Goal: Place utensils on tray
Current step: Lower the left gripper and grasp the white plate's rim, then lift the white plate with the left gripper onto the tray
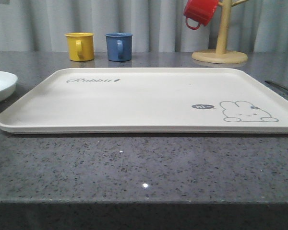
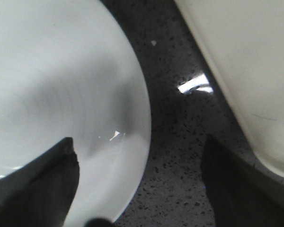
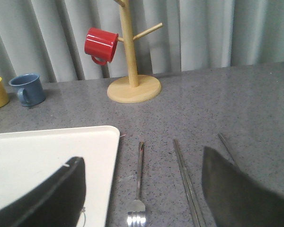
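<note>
The cream tray (image 1: 149, 103) with a rabbit drawing lies flat in the middle of the table, with nothing on it. In the right wrist view a silver fork (image 3: 138, 184) lies on the counter just off the tray's edge (image 3: 52, 146). Beside it lie long flat chopsticks (image 3: 187, 184). Another thin metal handle (image 3: 226, 145) is partly hidden by a finger. My right gripper (image 3: 141, 163) hangs open above the fork and holds nothing. My left gripper (image 2: 139, 142) is open and empty, over the edge of the white plate (image 2: 61, 90).
The round white plate (image 1: 2, 82) sits left of the tray. A yellow mug (image 1: 80, 46) and a blue mug (image 1: 119, 46) stand behind it. A wooden mug tree (image 1: 222, 48) holding a red mug (image 1: 200, 12) stands at the back right. A thin utensil (image 1: 281, 87) lies at the right edge.
</note>
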`<action>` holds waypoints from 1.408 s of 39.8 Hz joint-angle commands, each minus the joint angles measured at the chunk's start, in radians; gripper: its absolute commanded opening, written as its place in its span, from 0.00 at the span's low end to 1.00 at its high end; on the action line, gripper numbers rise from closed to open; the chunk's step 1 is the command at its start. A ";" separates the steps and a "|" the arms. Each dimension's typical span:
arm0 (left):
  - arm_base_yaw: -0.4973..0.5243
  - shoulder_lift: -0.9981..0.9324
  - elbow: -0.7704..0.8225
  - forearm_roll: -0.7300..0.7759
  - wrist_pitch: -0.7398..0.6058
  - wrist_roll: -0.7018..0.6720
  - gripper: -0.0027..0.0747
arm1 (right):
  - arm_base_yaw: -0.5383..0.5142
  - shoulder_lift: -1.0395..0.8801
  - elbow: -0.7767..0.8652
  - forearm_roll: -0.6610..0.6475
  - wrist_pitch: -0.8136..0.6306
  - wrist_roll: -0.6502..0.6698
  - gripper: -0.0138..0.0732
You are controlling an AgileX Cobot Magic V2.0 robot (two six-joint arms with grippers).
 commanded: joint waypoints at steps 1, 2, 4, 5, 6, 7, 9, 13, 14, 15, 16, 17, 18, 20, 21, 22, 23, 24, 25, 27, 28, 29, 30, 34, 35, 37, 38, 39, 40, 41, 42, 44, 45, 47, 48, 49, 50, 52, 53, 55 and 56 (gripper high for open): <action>-0.008 0.002 -0.036 0.007 0.005 0.001 0.56 | -0.007 0.018 -0.033 -0.007 -0.078 -0.005 0.78; -0.008 0.009 -0.036 0.007 0.005 0.001 0.53 | -0.007 0.018 -0.033 -0.007 -0.078 -0.005 0.78; -0.008 0.017 -0.036 0.005 0.007 0.001 0.50 | -0.007 0.018 -0.033 -0.007 -0.078 -0.005 0.78; -0.008 0.022 -0.036 0.005 0.009 0.001 0.48 | -0.007 0.018 -0.033 -0.007 -0.078 -0.005 0.78; -0.008 0.024 -0.036 0.005 0.008 0.001 0.46 | -0.007 0.018 -0.033 -0.007 -0.078 -0.005 0.78; -0.008 0.026 -0.036 0.005 0.009 0.001 0.44 | -0.007 0.018 -0.033 -0.007 -0.078 -0.005 0.78; -0.008 0.028 -0.036 0.005 0.011 0.001 0.40 | -0.007 0.018 -0.033 -0.007 -0.078 -0.005 0.78; -0.008 0.028 -0.036 0.005 0.011 0.001 0.27 | -0.007 0.018 -0.033 -0.007 -0.078 -0.005 0.78; -0.008 0.028 -0.036 0.005 0.011 0.001 0.24 | -0.007 0.018 -0.033 -0.007 -0.078 -0.005 0.78; -0.008 0.028 -0.036 0.005 0.011 0.001 0.19 | -0.007 0.018 -0.033 -0.007 -0.078 -0.005 0.78; -0.008 0.028 -0.036 0.005 0.011 0.001 0.15 | -0.007 0.018 -0.033 -0.007 -0.078 -0.005 0.78; -0.008 0.028 -0.036 0.005 0.011 0.001 0.09 | -0.007 0.018 -0.033 -0.007 -0.078 -0.005 0.78; -0.008 0.028 -0.037 0.007 0.011 0.001 0.04 | -0.007 0.018 -0.033 -0.007 -0.078 -0.005 0.78; -0.008 0.028 -0.039 0.007 0.011 0.001 0.01 | -0.007 0.018 -0.033 -0.007 -0.078 -0.005 0.78; -0.008 0.028 -0.039 0.007 0.011 0.001 0.01 | -0.007 0.018 -0.033 -0.007 -0.078 -0.005 0.78; -0.008 0.028 -0.042 0.007 0.011 0.001 0.01 | -0.007 0.018 -0.033 -0.007 -0.078 -0.005 0.78; -0.008 0.026 -0.046 0.009 0.011 0.001 0.01 | -0.007 0.018 -0.033 -0.007 -0.078 -0.005 0.78; -0.008 0.026 -0.051 0.011 0.016 0.001 0.01 | -0.007 0.018 -0.033 -0.007 -0.078 -0.005 0.78; -0.008 0.025 -0.062 0.011 0.022 0.001 0.01 | -0.007 0.018 -0.033 -0.007 -0.078 -0.005 0.78; -0.011 0.020 -0.089 0.011 0.047 0.001 0.01 | -0.007 0.018 -0.033 -0.007 -0.078 -0.005 0.78; -0.016 0.017 -0.102 0.012 0.054 0.001 0.01 | -0.007 0.018 -0.033 -0.007 -0.078 -0.005 0.78; -0.020 0.013 -0.122 0.018 0.062 0.001 0.01 | -0.007 0.018 -0.033 -0.007 -0.078 -0.005 0.78; -0.029 0.008 -0.138 0.021 0.067 0.001 0.01 | -0.007 0.018 -0.033 -0.007 -0.078 -0.005 0.78; -0.079 -0.006 -0.221 0.033 0.069 -0.001 0.01 | -0.007 0.018 -0.033 -0.007 -0.078 -0.005 0.78; -0.098 -0.007 -0.248 0.033 0.067 -0.001 0.01 | -0.007 0.018 -0.033 -0.007 -0.078 -0.005 0.78; -0.132 -0.007 -0.287 0.033 0.067 -0.001 0.01 | -0.007 0.018 -0.033 -0.007 -0.078 -0.005 0.78; -0.158 -0.007 -0.312 0.033 0.067 -0.001 0.01 | -0.007 0.018 -0.033 -0.007 -0.078 -0.005 0.78; -0.179 -0.007 -0.334 0.033 0.065 -0.001 0.01 | -0.007 0.018 -0.033 -0.007 -0.078 -0.005 0.78; -0.209 -0.007 -0.349 0.036 0.062 -0.001 0.01 | -0.007 0.018 -0.033 -0.007 -0.078 -0.005 0.78; -0.233 -0.007 -0.367 0.039 0.058 -0.001 0.01 | -0.007 0.018 -0.033 -0.007 -0.078 -0.005 0.78; -0.266 -0.005 -0.379 0.046 0.054 -0.004 0.01 | -0.007 0.018 -0.033 -0.007 -0.078 -0.005 0.78; -0.316 -0.001 -0.404 0.053 0.050 -0.010 0.01 | -0.007 0.018 -0.033 -0.007 -0.078 -0.005 0.78; -0.348 0.001 -0.413 0.054 0.047 -0.012 0.01 | -0.007 0.018 -0.033 -0.007 -0.078 -0.005 0.78; -0.401 0.012 -0.428 0.054 0.042 -0.017 0.01 | -0.007 0.018 -0.033 -0.007 -0.078 -0.005 0.78; -0.430 0.017 -0.433 0.054 0.041 -0.022 0.01 | -0.007 0.018 -0.033 -0.007 -0.078 -0.005 0.78; -0.449 0.026 -0.439 0.056 0.039 -0.029 0.01 | -0.007 0.018 -0.033 -0.007 -0.078 -0.005 0.78; -0.473 0.036 -0.441 0.056 0.038 -0.032 0.01 | -0.007 0.018 -0.033 -0.007 -0.078 -0.005 0.78; -0.504 0.051 -0.441 0.056 0.035 -0.033 0.01 | -0.007 0.018 -0.033 -0.007 -0.078 -0.005 0.78; -0.521 0.061 -0.441 0.056 0.035 -0.034 0.01 | -0.007 0.018 -0.033 -0.007 -0.078 -0.005 0.78; -0.543 0.083 -0.441 0.051 0.031 -0.034 0.01 | -0.007 0.018 -0.033 -0.007 -0.078 -0.005 0.78; -0.550 0.092 -0.441 0.048 0.029 -0.034 0.01 | -0.007 0.018 -0.033 -0.007 -0.078 -0.005 0.78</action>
